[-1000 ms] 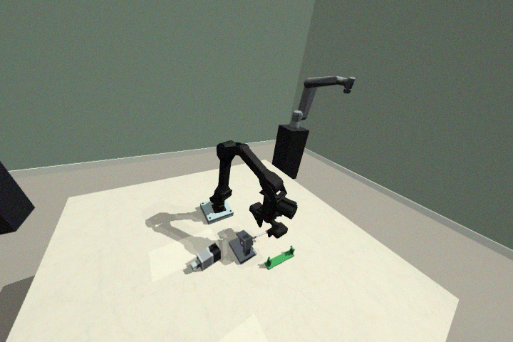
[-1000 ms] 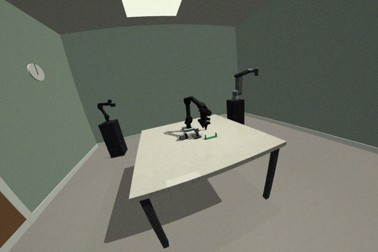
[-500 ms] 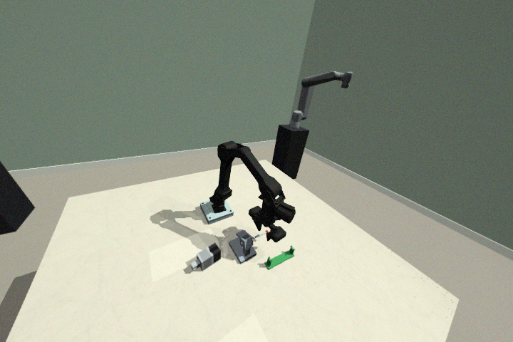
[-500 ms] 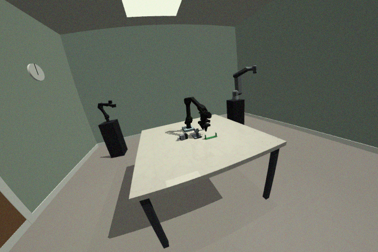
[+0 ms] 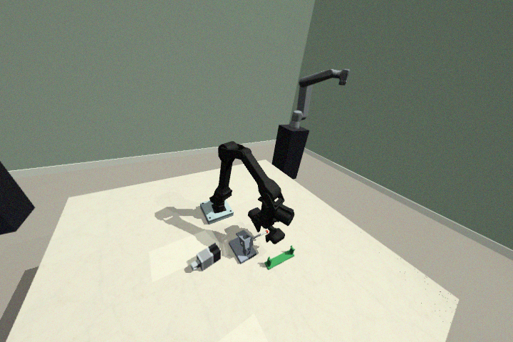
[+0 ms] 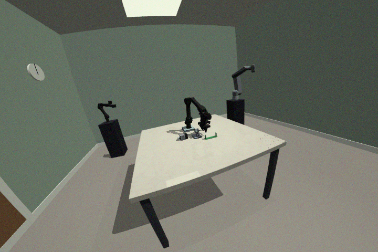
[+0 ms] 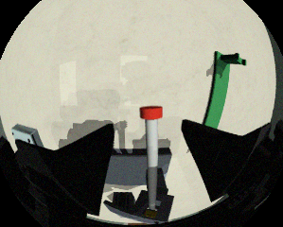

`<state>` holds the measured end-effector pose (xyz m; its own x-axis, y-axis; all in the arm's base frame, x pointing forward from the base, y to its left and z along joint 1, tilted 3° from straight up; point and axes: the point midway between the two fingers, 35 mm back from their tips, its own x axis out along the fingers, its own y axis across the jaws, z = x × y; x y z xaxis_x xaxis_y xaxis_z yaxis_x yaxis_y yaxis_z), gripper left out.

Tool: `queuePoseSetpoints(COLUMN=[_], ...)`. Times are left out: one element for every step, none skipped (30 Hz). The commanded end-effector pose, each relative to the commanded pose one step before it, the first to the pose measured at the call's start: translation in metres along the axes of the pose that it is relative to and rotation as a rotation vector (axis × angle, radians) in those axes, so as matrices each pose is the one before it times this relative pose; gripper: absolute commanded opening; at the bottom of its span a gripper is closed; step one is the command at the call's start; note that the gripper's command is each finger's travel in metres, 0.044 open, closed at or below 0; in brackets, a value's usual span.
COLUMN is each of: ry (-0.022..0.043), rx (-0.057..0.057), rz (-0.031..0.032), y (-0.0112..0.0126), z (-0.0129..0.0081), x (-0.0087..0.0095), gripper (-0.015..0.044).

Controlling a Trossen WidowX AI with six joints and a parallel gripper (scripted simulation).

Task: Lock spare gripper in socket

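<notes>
A pale table [image 6: 243, 154] on dark legs carries everything, with the black arm [image 5: 252, 166] bolted to a light blue base plate [image 5: 206, 218] near the table's far side. The arm arches up and over, then reaches down toward the grey mount [image 5: 243, 246], which stands on its own small plate just in front of the base. The lock pin [image 5: 261, 235] — a slim pale rod with a red cap [image 7: 151, 113] — sticks out sideways from the mount's socket toward the gripper [image 5: 271, 234]. In the wrist view the pin runs straight up the middle of the gap between the two dark fingers, which stand apart on either side of it with pale table showing between each finger and the rod, so they are parted and clamp nothing. The spare gripper [image 5: 205, 257], a grey and black block, lies on the table just beside the mount on the side away from the pin. A green cradle [image 5: 280, 258] with two upturned ends lies near the mount's other side, below the gripper in the top view.
</notes>
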<state>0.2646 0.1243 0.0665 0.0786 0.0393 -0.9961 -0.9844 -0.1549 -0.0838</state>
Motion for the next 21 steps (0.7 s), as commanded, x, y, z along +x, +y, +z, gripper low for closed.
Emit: queuePoseSetpoints(ry=[0.00442, 0.00000, 0.00000, 0.00000, 0.00000, 0.00000, 0.00000, 0.00000, 0.00000, 0.00000, 0.00000, 0.00000, 0.00000, 0.00000, 0.00000, 0.00000, 0.00000, 0.00000, 0.00000, 0.00000, -0.00243], rx=[-0.0059, 0.0000, 0.0000, 0.0000, 0.0000, 0.0000, 0.0000, 0.0000, 0.0000, 0.0000, 0.0000, 0.0000, 0.0000, 0.0000, 0.0000, 0.0000, 0.0000, 0.0000, 0.0000, 0.0000, 0.0009], rz=[0.00327, 0.00000, 0.00000, 0.00000, 0.00000, 0.00000, 0.00000, 0.00000, 0.00000, 0.00000, 0.00000, 0.00000, 0.00000, 0.00000, 0.00000, -0.00001, 0.00000, 0.00000, 0.00000, 0.00000, 0.00006], y=[0.00010, 0.00000, 0.00000, 0.00000, 0.00000, 0.00000, 0.00000, 0.00000, 0.00000, 0.00000, 0.00000, 0.00000, 0.00000, 0.00000, 0.00000, -0.00011, 0.00000, 0.00000, 0.00000, 0.00000, -0.00004], z=[-0.00072, 0.00000, 0.00000, 0.00000, 0.00000, 0.00000, 0.00000, 0.00000, 0.00000, 0.00000, 0.00000, 0.00000, 0.00000, 0.00000, 0.00000, 0.00002, 0.00000, 0.00000, 0.00000, 0.00000, 0.00007], x=[0.00179, 0.00000, 0.00000, 0.00000, 0.00000, 0.00000, 0.00000, 0.00000, 0.00000, 0.00000, 0.00000, 0.00000, 0.00000, 0.00000, 0.00000, 0.00003, 0.00000, 0.00000, 0.00000, 0.00000, -0.00014], gripper=[0.0274, 0.0247, 0.0221, 0.0195, 0.0169, 0.0142, 0.0116, 0.0090, 0.0064, 0.0037, 0.0011, 0.0005, 0.0000, 0.0000, 0.0000, 0.0000, 0.0000, 0.0000, 0.0000, 0.0000, 0.0000])
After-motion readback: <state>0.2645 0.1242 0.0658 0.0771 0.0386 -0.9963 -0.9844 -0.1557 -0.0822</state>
